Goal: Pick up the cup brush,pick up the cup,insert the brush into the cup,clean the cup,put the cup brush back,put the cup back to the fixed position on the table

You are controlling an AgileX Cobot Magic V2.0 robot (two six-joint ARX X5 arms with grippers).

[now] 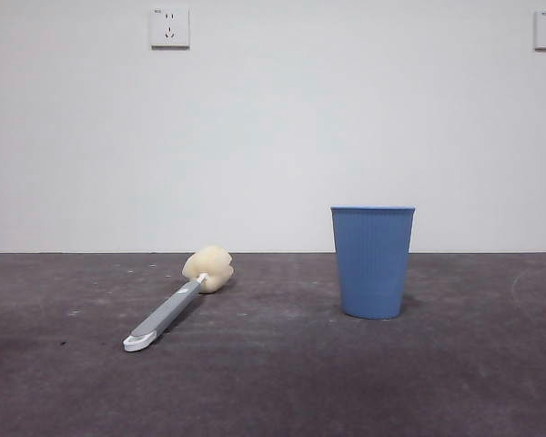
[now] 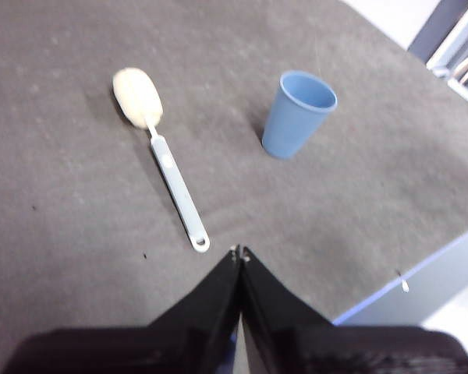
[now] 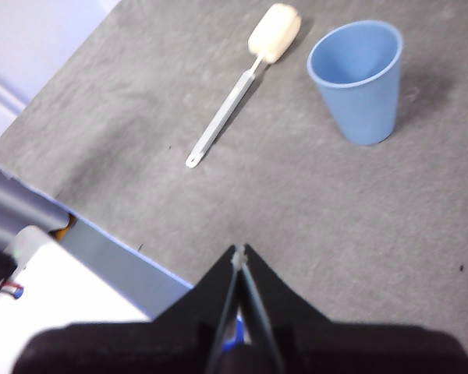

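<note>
Front view: no arm shows. The brush lies flat on the table at lower left, sponge head away, looped end nearest. The cup stands upright right of centre, well apart from the brush.

Left wrist view: the left gripper hovers above the table with its jaws pressed together, holding nothing.

Right wrist view: the right gripper hangs near the table edge, jaws closed and empty, its base blurred.

Ribbed matt plastic cup, spongy-headed smooth-handled cup brush, speckled, scuffed matt table.
</note>
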